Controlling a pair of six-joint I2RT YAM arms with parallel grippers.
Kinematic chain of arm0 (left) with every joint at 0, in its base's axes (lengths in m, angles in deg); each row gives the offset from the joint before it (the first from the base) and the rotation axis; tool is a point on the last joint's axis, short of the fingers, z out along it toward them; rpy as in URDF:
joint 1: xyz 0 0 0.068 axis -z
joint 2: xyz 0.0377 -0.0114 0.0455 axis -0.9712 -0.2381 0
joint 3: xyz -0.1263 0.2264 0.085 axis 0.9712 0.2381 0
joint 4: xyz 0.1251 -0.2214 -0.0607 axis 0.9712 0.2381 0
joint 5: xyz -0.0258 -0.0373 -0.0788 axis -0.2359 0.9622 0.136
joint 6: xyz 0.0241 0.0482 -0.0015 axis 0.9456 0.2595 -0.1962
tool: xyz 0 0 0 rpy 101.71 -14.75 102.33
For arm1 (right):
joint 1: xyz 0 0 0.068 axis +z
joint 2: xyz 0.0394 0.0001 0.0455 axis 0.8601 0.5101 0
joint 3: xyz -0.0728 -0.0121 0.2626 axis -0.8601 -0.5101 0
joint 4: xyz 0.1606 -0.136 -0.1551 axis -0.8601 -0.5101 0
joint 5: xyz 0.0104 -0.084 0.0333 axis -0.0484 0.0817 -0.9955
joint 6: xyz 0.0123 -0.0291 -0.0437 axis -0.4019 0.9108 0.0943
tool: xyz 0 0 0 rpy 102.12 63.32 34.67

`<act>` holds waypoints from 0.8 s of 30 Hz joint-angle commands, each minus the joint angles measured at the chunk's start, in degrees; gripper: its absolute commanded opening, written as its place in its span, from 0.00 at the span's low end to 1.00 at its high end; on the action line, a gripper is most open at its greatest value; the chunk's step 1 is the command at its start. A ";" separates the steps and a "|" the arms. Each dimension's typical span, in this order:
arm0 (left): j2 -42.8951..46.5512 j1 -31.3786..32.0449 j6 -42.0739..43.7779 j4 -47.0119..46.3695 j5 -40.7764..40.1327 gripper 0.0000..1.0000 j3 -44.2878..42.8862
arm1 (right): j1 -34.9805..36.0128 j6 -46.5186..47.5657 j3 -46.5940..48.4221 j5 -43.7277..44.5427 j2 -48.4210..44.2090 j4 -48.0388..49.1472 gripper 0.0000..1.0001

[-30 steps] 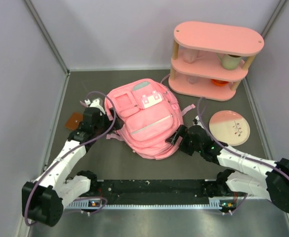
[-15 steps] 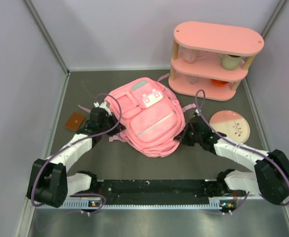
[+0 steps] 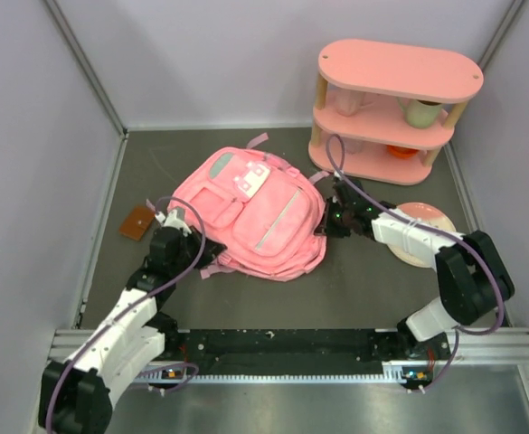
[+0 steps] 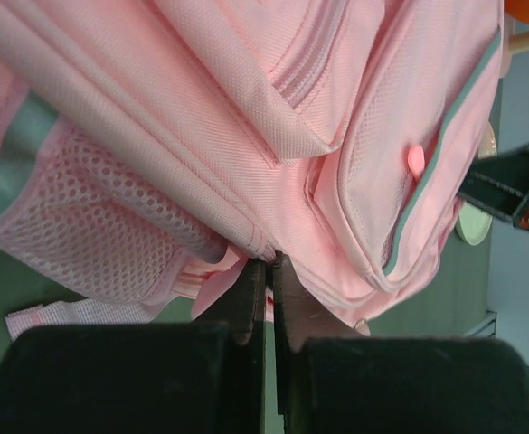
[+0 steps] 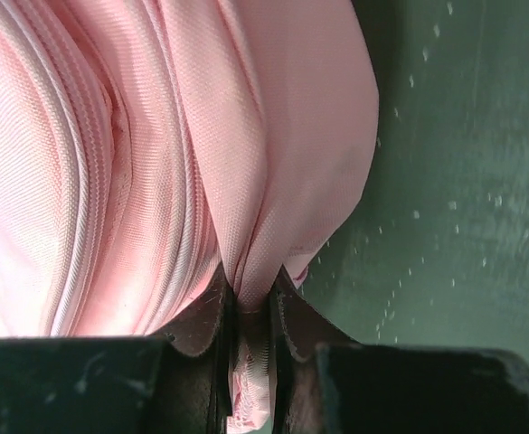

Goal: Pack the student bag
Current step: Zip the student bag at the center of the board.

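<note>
One pink bag (image 3: 250, 212) lies in the middle of the table (image 3: 354, 298), its fabric pinched tight by the left fingers (image 4: 259, 287) at seven o'clock and the right fingers (image 5: 278, 307) at three o'clock. One plate (image 3: 431, 215) is half hidden by the right arm (image 3: 409, 237).

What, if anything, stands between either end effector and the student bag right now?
Nothing visible does. The left end effector is shut on fabric at the near-left edge of the student bag, and the right end effector pinches a fold on its right side.
</note>
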 commanded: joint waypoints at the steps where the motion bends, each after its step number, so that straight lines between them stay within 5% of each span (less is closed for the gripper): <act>1: 9.82 3.47 -6.51 4.11 0.73 0.00 3.41 | -1.81 4.06 10.15 2.82 5.01 7.93 0.00; 7: 11.97 8.66 -9.24 5.09 -2.00 0.00 3.86 | -4.88 3.27 18.50 2.21 10.03 6.52 0.11; 10: 9.51 11.20 -9.68 3.86 -2.61 0.00 2.89 | -6.55 2.22 19.83 -1.13 9.17 6.17 0.29; 11: 8.89 12.26 -9.77 3.42 -2.87 0.00 2.19 | -6.73 2.47 19.22 -1.57 7.94 6.08 0.45; 14: 7.21 13.75 -9.85 2.63 -3.75 0.00 1.05 | -6.65 3.18 15.72 -4.73 0.66 5.20 0.68; 16: 7.12 13.93 -10.12 2.10 -4.19 0.00 0.95 | -6.65 2.66 11.07 -6.23 -6.90 4.59 0.76; 22: 9.76 14.11 -12.40 -2.03 -5.16 0.00 2.62 | -4.55 -6.38 -7.10 -10.45 -30.24 3.34 0.78; 24: 10.20 14.11 -12.49 -3.34 -4.55 0.00 2.54 | 1.57 -11.92 -12.23 -8.01 -35.46 5.54 0.76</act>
